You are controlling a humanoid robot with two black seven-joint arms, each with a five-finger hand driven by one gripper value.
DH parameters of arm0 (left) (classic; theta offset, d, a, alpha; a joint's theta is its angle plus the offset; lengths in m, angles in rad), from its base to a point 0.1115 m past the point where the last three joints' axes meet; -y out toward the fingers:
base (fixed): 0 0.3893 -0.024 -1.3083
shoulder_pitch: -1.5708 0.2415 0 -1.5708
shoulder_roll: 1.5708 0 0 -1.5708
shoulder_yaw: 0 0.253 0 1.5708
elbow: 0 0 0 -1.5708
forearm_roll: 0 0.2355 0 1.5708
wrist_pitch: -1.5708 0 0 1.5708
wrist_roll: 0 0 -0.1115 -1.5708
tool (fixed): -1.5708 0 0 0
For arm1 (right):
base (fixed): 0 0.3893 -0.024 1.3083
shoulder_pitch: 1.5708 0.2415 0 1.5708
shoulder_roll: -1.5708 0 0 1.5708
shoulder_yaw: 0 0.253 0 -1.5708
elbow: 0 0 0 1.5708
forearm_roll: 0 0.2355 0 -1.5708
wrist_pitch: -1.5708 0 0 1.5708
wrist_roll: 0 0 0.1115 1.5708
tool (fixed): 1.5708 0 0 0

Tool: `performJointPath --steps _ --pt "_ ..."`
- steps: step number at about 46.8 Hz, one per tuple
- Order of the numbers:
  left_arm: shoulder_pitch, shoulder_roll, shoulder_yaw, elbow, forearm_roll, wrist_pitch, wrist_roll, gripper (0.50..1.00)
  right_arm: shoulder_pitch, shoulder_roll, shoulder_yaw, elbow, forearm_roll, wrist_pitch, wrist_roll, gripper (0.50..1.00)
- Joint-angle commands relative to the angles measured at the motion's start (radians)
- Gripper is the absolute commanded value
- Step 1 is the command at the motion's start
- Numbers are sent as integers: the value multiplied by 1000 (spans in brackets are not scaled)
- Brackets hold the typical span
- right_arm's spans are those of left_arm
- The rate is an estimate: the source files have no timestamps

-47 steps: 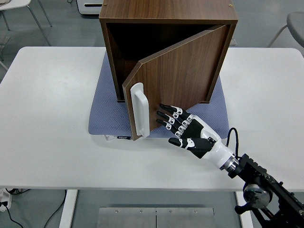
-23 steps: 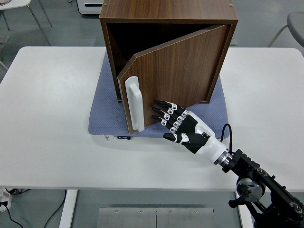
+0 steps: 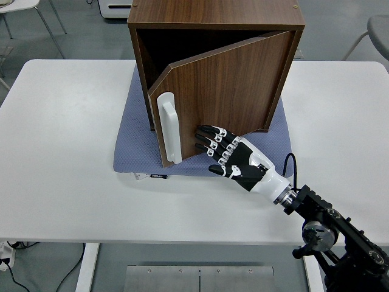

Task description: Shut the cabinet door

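A dark wooden cabinet (image 3: 216, 13) stands on a blue-grey mat (image 3: 137, 149) at the back middle of the white table. Its door (image 3: 225, 91) is hinged on the right and hangs partly open, free edge toward the left front. A white handle (image 3: 168, 128) is fixed upright near that free edge. My right hand (image 3: 220, 149) comes in from the lower right, fingers spread flat, fingertips (image 3: 202, 137) pressed on the door's lower outer face just right of the handle. It holds nothing. The left arm is out of view.
The white table (image 3: 61, 134) stretches left and right of the cabinet. A chair (image 3: 24, 12) stands off the table's far left and another at the far right edge. The cabinet's inside is dark.
The door has swung inward toward the cabinet, its free edge and handle moving back and left. My right hand has followed it forward, staying against the door face.
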Motion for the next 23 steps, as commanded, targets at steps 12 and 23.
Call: performJointPath --steps 12,23 --pt "0 0 0 0 0 0 0 1000 27 0 1 -40 0 0 0 1000" --pt "0 0 0 0 0 0 0 1000 62 0 11 -73 3 0 5 1000"
